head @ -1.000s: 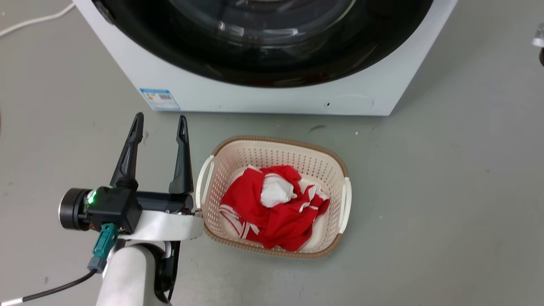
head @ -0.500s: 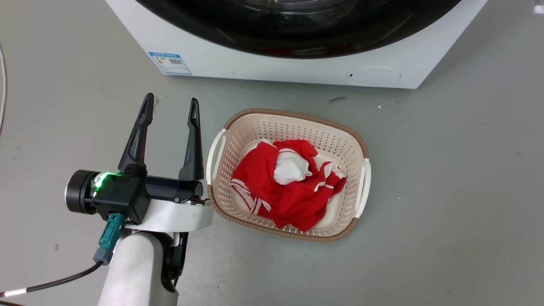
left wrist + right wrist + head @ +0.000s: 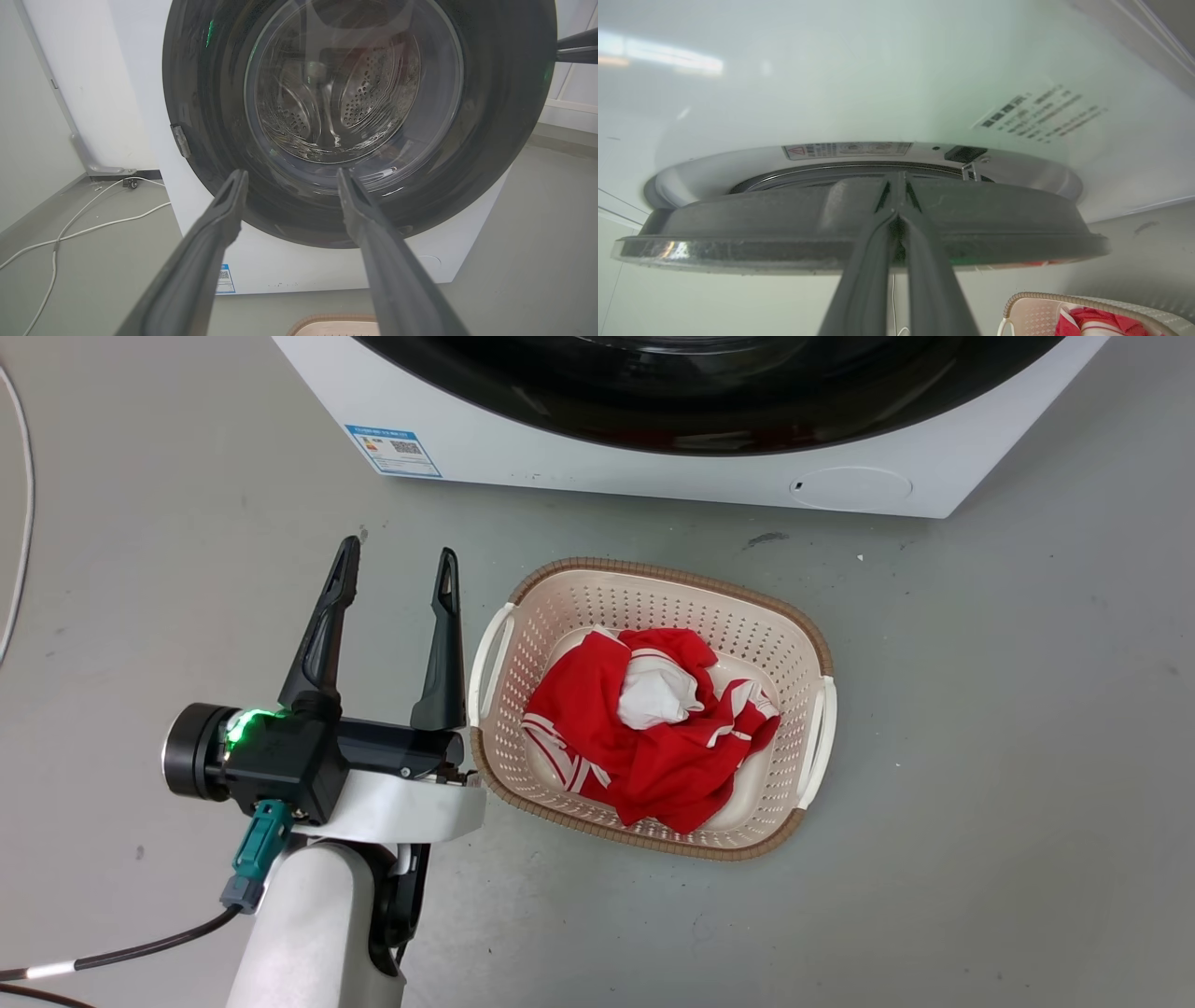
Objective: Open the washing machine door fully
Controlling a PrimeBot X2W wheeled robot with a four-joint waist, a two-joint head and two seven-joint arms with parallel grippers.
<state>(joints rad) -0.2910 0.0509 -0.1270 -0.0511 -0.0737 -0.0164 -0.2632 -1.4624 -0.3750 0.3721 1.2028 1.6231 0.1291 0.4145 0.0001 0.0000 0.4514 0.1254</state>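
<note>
Left gripper [image 3: 400, 549] jaws are wide open, empty, beside the basket [image 3: 653, 581]. Right gripper [image 3: 897, 196] jaws are closed, tips against the washing machine door [image 3: 738, 219].

One washer [image 3: 560, 462], one door [image 3: 504, 116], one basket [image 3: 672, 607], one red garment [image 3: 644, 775], stickers, two tools: left tool [image 3: 400, 553], right tool [image 3: 896, 186].
</note>
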